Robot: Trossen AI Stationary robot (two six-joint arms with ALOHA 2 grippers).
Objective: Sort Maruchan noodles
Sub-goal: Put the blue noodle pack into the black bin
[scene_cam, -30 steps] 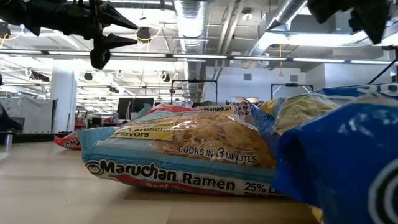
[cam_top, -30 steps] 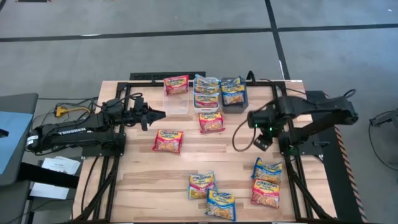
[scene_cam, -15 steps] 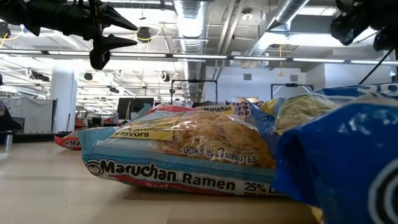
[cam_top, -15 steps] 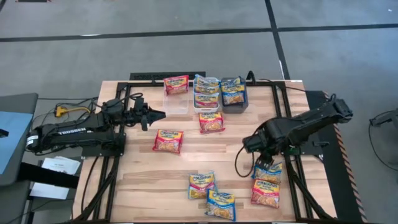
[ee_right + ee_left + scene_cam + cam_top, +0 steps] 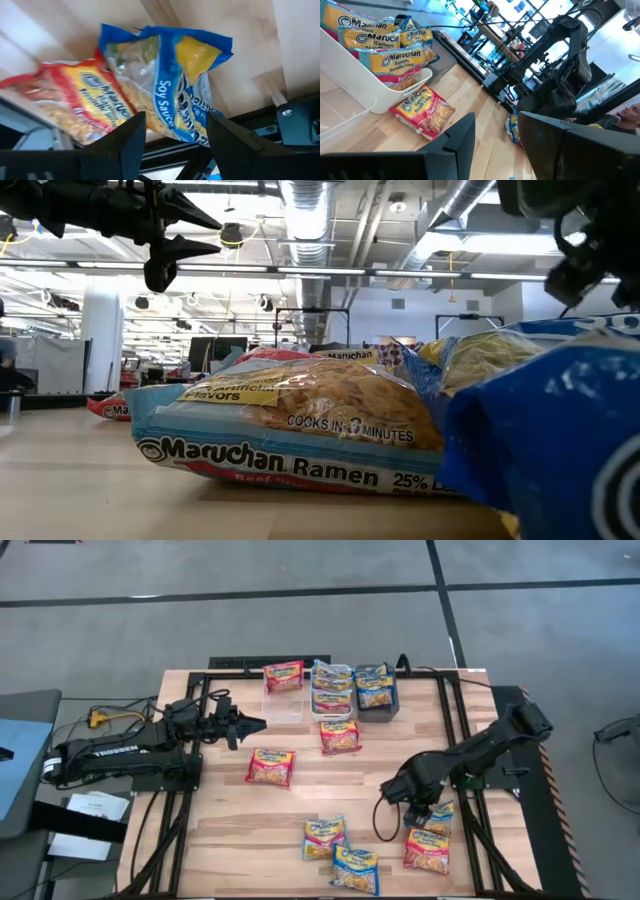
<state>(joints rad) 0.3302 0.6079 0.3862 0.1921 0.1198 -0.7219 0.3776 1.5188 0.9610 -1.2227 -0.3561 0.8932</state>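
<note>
Above a blue packet point(image 5: 170, 80), right gripper point(image 5: 420, 815) jaws spread

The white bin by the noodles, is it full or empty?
Partly full. The white bin holds stacked noodle packets rising above its rim, but the pictures do not show how deep the stack goes.

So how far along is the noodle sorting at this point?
Partly done: packets already sit in the white bin and dark-grey bin. In hand: the open right gripper is over the blue soy-sauce packet. About seven more lie loose on the table. The left gripper waits.
</note>
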